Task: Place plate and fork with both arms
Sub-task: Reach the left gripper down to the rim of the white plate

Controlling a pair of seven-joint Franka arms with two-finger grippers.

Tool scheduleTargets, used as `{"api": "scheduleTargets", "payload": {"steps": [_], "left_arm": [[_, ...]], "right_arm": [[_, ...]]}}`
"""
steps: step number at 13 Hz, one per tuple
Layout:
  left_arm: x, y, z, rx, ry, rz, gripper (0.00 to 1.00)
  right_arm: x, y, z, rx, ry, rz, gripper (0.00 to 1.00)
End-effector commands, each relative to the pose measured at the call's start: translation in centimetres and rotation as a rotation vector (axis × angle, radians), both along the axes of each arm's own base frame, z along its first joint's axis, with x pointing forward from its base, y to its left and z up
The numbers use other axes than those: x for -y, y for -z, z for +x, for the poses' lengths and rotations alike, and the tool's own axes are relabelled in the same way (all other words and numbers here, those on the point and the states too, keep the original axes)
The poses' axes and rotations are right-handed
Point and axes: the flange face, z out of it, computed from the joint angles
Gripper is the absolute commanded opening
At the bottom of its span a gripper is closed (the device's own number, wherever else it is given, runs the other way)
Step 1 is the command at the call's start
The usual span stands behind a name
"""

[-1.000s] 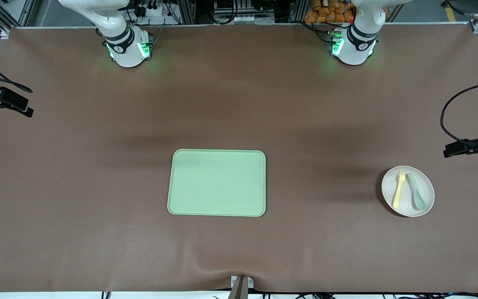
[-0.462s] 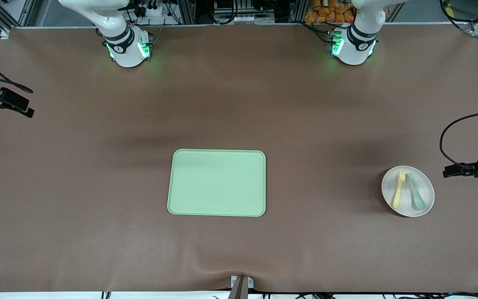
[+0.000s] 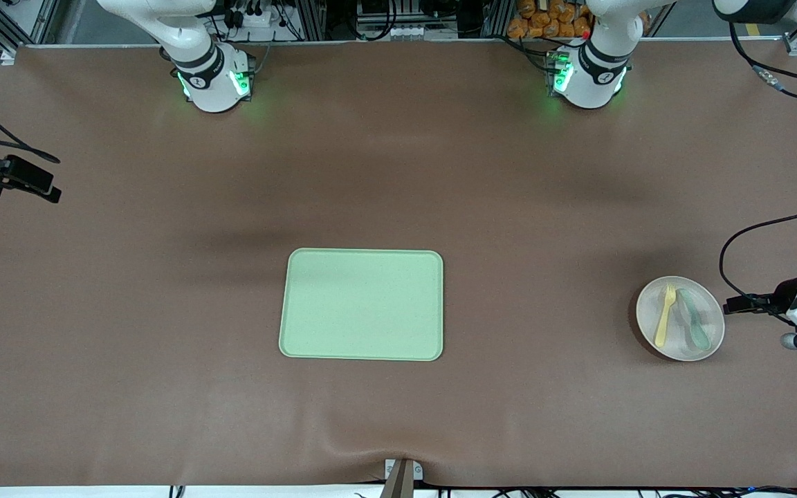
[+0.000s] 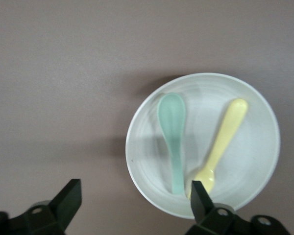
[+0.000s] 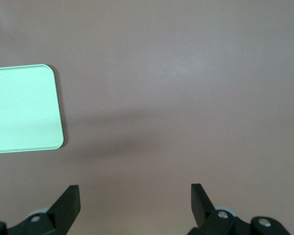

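Left wrist view: no readable writing; left gripper [image 4: 132, 205], fingers apart, hangs over the plate [image 4: 255, 161] carrying fork [image 4: 220, 147] and spoon [image 4: 172, 139] at the left arm's table end; right gripper [image 5: 134, 208] waits, fingers apart.

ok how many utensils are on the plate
2: the fork and the spoon lie side by side on the plate, the spoon toward the left arm's end of the table. None seems hidden.

A brown mat covers the table [image 3: 398, 173], with aluminium framing [image 3: 343, 21] and cables along its robot-side edge.
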Motion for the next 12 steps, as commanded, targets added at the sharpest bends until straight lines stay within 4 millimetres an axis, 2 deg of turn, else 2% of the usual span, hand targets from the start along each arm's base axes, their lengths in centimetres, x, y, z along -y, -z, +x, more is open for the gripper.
{"api": "scheduleTargets", "payload": {"steps": [1,3,5,7,10,11,12], "left_arm": [[-1.6,1.7,0.3,0.008,-0.021,-0.028,0.94],[-3.2,3.4,0.1,0.034,-0.023,-0.054,0.9],[-3.6,5.8,0.0,0.05,-0.02,-0.119,0.82],[-4.4,7.3,-0.4,0.059,-0.031,-0.165,0.76],[-4.5,7.7,-0.5,0.068,-0.011,-0.187,0.7],[-4.6,7.8,-0.6,0.067,-0.01,-0.186,0.65],[-5.1,7.6,-0.6,0.072,-0.007,-0.183,0.53]], "right_arm": [[-0.2,0.8,0.6,-0.004,0.008,0.012,1.0],[0.2,1.0,0.6,-0.007,0.013,0.012,1.0],[0.3,1.9,1.0,-0.025,0.016,0.012,1.0],[0.1,2.5,1.3,-0.035,0.013,0.012,1.0],[-0.1,3.5,1.7,-0.05,0.009,0.011,1.0],[-0.2,4.1,2.0,-0.059,0.007,0.013,1.0],[-0.4,4.4,2.2,-0.061,0.004,0.012,1.0]]}}
